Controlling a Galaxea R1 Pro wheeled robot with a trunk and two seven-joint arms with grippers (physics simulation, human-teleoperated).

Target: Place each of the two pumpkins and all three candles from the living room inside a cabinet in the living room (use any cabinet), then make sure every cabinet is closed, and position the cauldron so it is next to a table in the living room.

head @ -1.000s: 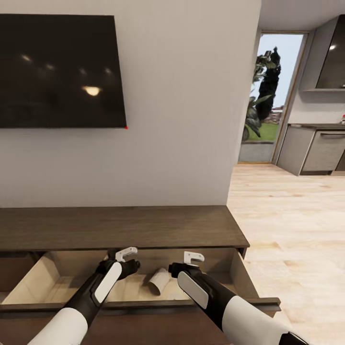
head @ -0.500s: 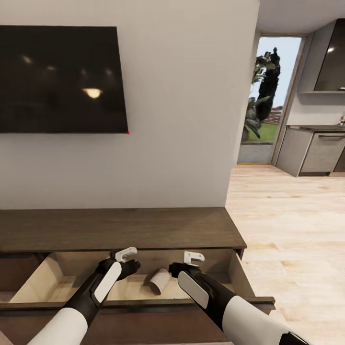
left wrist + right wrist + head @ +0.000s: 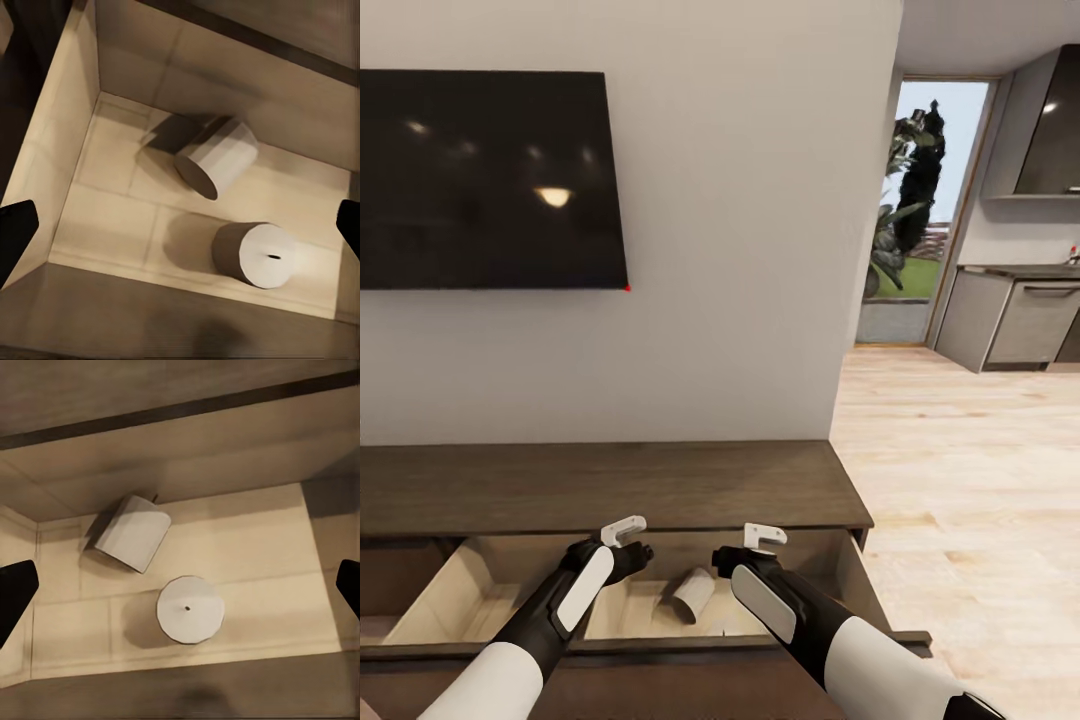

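With two candles [image 3: 232, 202] lying in the open cabinet [image 3: 610, 485] drawer at 6 o'clock, both my claws, left [image 3: 622, 532] & right [image 3: 762, 538], hang spread wide w/ nothing held; third candle, pumpkins, cauldron, drawer-closing remain, I judge.
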